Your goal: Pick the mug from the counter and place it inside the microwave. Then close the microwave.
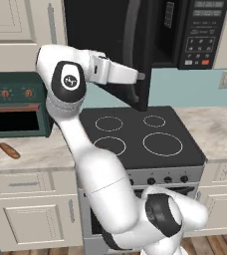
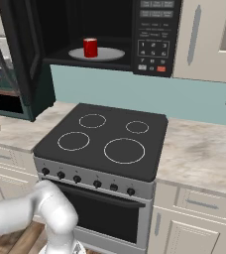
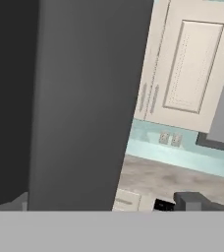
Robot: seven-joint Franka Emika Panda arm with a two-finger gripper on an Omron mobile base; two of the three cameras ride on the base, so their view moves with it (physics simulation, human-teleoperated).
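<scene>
The mug [image 2: 90, 47], a small glossy red cylinder, stands upright on the round white turntable plate [image 2: 110, 53] inside the microwave [image 2: 152, 34], so the placing looks done and only the closing remains. The microwave door [image 1: 141, 55], a flat dark slab with a smooth matte face, stands swung open, and the robot's hand sits right against its outer side near the free edge. The fingers [image 3: 175, 203] are spread wide and empty, grasping nothing. The main risk is that a push so near the door's edge slips off the slick panel, leaving it ajar; a hard shove could also slam the door and jolt the light mug on its smooth plate. Below lie the black glassy stovetop [image 2: 105, 139] and the marbled stone table [image 2: 199, 149].
</scene>
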